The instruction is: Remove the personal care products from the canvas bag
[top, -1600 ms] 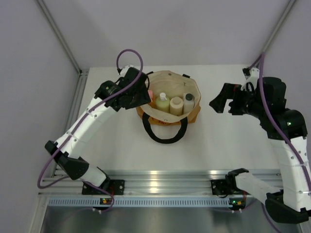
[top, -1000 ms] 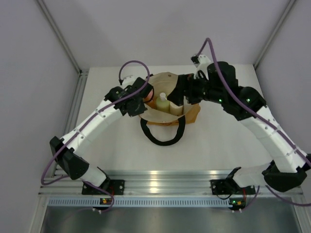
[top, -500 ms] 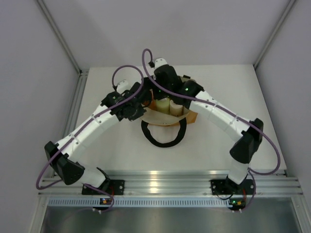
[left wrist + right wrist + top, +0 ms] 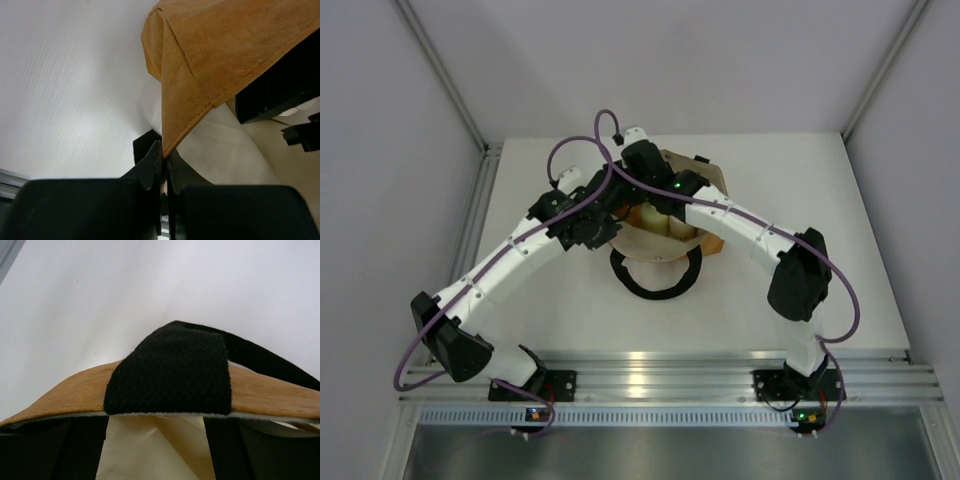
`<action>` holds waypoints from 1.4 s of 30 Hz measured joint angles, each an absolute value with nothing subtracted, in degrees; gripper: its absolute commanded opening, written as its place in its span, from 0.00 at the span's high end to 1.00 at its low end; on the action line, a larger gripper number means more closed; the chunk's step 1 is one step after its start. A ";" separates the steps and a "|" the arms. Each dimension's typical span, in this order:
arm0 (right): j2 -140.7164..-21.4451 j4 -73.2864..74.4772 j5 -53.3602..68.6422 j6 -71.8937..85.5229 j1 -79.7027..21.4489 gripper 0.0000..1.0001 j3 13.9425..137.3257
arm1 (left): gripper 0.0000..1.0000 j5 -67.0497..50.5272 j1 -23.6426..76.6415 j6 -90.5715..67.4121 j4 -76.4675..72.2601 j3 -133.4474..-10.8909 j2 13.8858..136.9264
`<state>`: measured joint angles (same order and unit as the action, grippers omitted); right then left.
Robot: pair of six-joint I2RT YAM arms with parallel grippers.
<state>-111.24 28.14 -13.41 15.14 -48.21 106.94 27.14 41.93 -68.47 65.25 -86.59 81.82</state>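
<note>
The canvas bag (image 4: 708, 180) stands at the table's far middle, its black handle (image 4: 655, 288) lying toward me. My left gripper (image 4: 612, 214) is shut on the bag's left rim; the left wrist view shows the tan canvas edge (image 4: 200, 75) pinched at the fingertips (image 4: 165, 156). My right gripper (image 4: 640, 198) reaches down into the bag's mouth. In its wrist view the fingers (image 4: 85, 450) stand apart inside the rim, below the black handle patch (image 4: 170, 372), with pale cream material (image 4: 150, 450) between them. Cream tops of personal care products (image 4: 667, 222) peek out beside the right arm; the rest are hidden.
The white table (image 4: 800, 200) spreads to either side of the bag. Grey walls and slanted frame posts (image 4: 445, 80) close in the back and sides. An aluminium rail (image 4: 650, 368) with both arm bases runs along the near edge.
My right arm swung in from the right, over the bag, and dropped its gripper into the left part of the mouth, its fingers narrowing. The left gripper came down and closed on the rim.
</note>
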 measured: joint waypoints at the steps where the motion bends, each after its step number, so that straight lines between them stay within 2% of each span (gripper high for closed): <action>1: -111.59 27.86 -13.41 15.18 -48.18 0.33 106.94 | 1.00 26.98 41.89 -68.49 64.99 -86.59 81.82; 5: -113.10 26.72 -13.58 15.68 -48.14 0.34 106.94 | 1.00 26.76 41.74 -68.49 64.34 -86.65 81.82; 12: -113.67 24.47 -14.83 16.12 -48.14 0.51 105.93 | 1.00 26.37 41.67 -68.42 64.10 -87.11 81.82; 20: -113.67 19.46 -17.08 16.23 -47.88 0.61 100.88 | 1.00 26.22 41.69 -67.77 64.14 -87.33 81.73; 26: -112.31 15.51 -18.37 16.03 -47.86 0.83 97.97 | 1.00 26.15 41.74 -67.55 64.20 -87.33 81.49; 27: -112.12 15.31 -18.37 16.01 -47.86 0.93 97.76 | 1.00 26.11 41.74 -67.55 64.20 -87.33 81.49; 28: -111.92 15.09 -18.37 15.92 -47.86 0.99 97.45 | 1.00 26.09 41.74 -67.55 64.20 -87.33 81.49; 42: -109.60 18.15 -18.17 13.10 -49.15 1.00 97.03 | 1.00 25.87 41.78 -67.72 64.29 -87.33 81.25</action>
<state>-109.60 18.15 -18.17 13.10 -49.15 97.03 25.87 41.78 -67.72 64.29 -87.33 81.25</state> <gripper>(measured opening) 0.344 0.025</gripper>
